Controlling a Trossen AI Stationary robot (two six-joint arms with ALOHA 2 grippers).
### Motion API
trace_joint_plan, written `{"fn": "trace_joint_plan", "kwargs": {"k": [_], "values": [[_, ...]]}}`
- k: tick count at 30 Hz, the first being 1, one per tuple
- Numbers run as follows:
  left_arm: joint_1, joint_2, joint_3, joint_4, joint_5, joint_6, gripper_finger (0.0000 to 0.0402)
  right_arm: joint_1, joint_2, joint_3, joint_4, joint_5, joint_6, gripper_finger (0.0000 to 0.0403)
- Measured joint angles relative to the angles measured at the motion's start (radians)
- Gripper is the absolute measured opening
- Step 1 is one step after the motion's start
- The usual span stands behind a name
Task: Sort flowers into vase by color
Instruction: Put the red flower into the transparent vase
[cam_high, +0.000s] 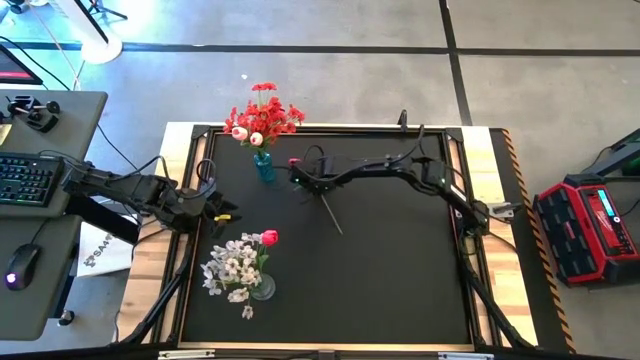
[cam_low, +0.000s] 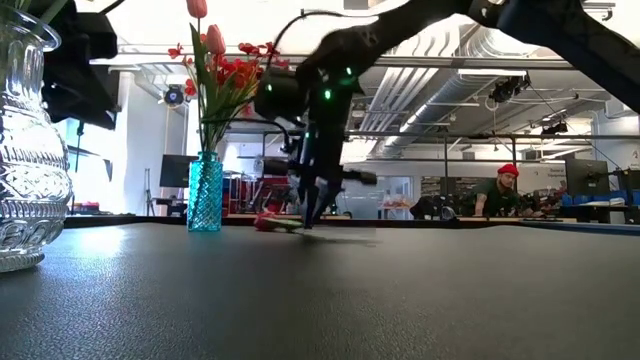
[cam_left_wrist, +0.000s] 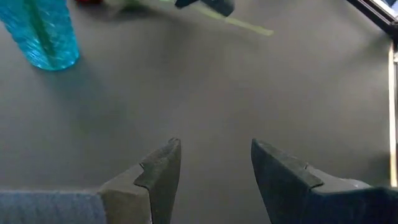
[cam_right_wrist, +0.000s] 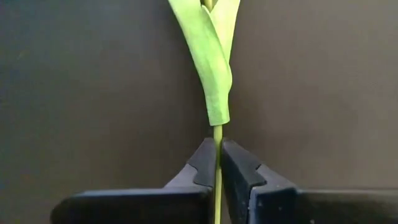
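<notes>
Black matting covers the surface (cam_high: 400, 280), which has a pale wooden border and sits in an open workshop with desks and a person in a red cap far behind.

Right tool (cam_right_wrist: 214, 163): its two dark fingers are pressed together on the thin green stem of a loose flower (cam_right_wrist: 214, 68), just below a long folded leaf. From above, this tool (cam_high: 303, 176) is low over the matting toward the far edge, left of centre. The flower (cam_high: 327, 208) lies flat, its stem running out toward the middle of the surface. A red bloom seems to lie at the tool's far side, but it is mostly hidden.

Left tool (cam_left_wrist: 214, 171): its fingers stand partly apart and hold nothing. It waits near the left edge of the surface (cam_high: 222, 213).

Just beside the working tool, toward the far left corner, a small blue glass vase (cam_high: 263, 165) holds red flowers and pale pink tulip buds (cam_high: 262, 118). Near the front left, a clear glass vase (cam_high: 262, 288) holds white blossom sprays with one red bloom (cam_high: 268, 237) among them.

Risks, as a judgement: the stem is thin and gripped over a short stretch, so it may slip or swing during lifting. The blue vase is narrow, full and close by, so a swinging stem or the arm could knock it over.

Readable writing: none can be made out; a white bag (cam_high: 100, 250) beside the left edge carries print too small to read.
</notes>
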Motion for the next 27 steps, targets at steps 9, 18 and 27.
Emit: {"fn": "trace_joint_plan", "kwargs": {"k": [9,18,27], "values": [[0.0,0.0,0.0,0.001,0.018,-0.031,0.0184,0.074,-0.002,0.154,-0.376,-0.02,0.019,0.0001],[0.0,-0.002,-0.001,0.071,0.034,-0.022,0.0184,0.209,-0.021,0.252,-0.393,-0.106,0.052,0.0],[-0.002,-0.064,-0.001,0.232,0.06,0.055,0.0184,0.296,-0.135,0.316,-0.325,0.046,0.062,0.0]]}}
